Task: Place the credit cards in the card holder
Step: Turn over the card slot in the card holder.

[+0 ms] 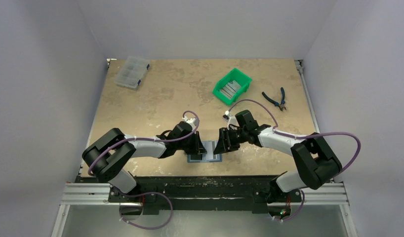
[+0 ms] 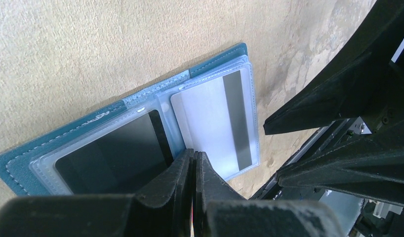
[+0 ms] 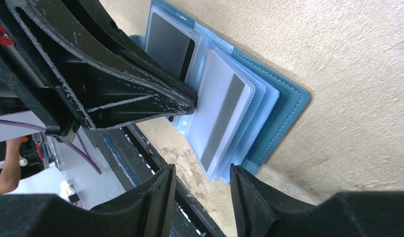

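Left wrist view: the left gripper [image 2: 194,157] is closed, its two black fingers pressed flat together with nothing visible between them. The tips sit at the fold of the card holder [image 2: 22,165], which lies spread open on the table [image 2: 66,49] straight ahead of the fingers. The holder's inside is lined with clear sleeves [image 2: 44,162]. Just ahead and left of the tips, a dark card [image 2: 111,160] sits under one sleeve. Just ahead and right of them, a white card [image 2: 205,123] with a grey stripe lies in the other stack of sleeves. Whether the tips bear down on the plastic or merely touch it is hard to judge from this angle.

In the right wrist view, the right gripper [image 3: 202,170] stands partly open and holds nothing. The near end of the white card shows in the gap between its fingertips. The left gripper's closed tip comes in from the left, meeting the sleeves at the fold just beyond those fingertips.

From the top external view, both grippers meet over the holder near the table's front edge. Well beyond the right gripper stands a green bin [image 1: 244,79] holding more grey cards [image 1: 228,90]. Pliers [image 1: 275,98] lie to the bin's right. A clear compartment box [image 1: 132,72] sits far beyond the left gripper.
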Controlling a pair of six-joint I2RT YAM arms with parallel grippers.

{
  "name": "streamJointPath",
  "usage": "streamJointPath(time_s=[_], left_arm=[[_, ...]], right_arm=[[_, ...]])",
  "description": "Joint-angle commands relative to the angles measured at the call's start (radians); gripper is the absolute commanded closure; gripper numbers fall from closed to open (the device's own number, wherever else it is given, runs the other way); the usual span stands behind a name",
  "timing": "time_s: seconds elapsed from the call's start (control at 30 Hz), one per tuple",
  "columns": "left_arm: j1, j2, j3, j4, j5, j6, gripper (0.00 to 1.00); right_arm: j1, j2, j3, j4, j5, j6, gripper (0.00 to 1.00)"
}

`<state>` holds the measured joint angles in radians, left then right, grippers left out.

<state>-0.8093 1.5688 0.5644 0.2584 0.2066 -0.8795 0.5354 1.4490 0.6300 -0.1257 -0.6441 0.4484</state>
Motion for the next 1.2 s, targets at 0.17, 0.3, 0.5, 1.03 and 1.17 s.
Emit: streamJointPath(time_s=[0.17, 0.3, 0.5, 1.03, 1.17], left_arm=[[0.005, 0.011, -0.036, -0.037, -0.038, 0.011, 1.00], [0.006, 0.011, -0.039, -0.035, -0.038, 0.011, 1.00], [0.005, 0.007, -0.043, -0.036, -0.038, 0.010, 1.00], [0.005, 0.005, -0.057, -0.020, -0.033, 0.006, 1.00], [0.005, 0.005, -0.058, -0.020, -0.033, 0.008, 1.00]], right_arm=[[0.002, 0.025, 0.015, 0.067, -0.045, 0.026, 0.53], [0.014, 0.044, 0.012, 0.089, -0.049, 0.037, 0.54], [0.032, 0.055, 0.014, 0.117, -0.059, 0.059, 0.56], [0.044, 0.011, -0.026, 0.129, -0.022, 0.092, 0.54], [0.038, -0.015, -0.051, 0.127, -0.009, 0.089, 0.53]])
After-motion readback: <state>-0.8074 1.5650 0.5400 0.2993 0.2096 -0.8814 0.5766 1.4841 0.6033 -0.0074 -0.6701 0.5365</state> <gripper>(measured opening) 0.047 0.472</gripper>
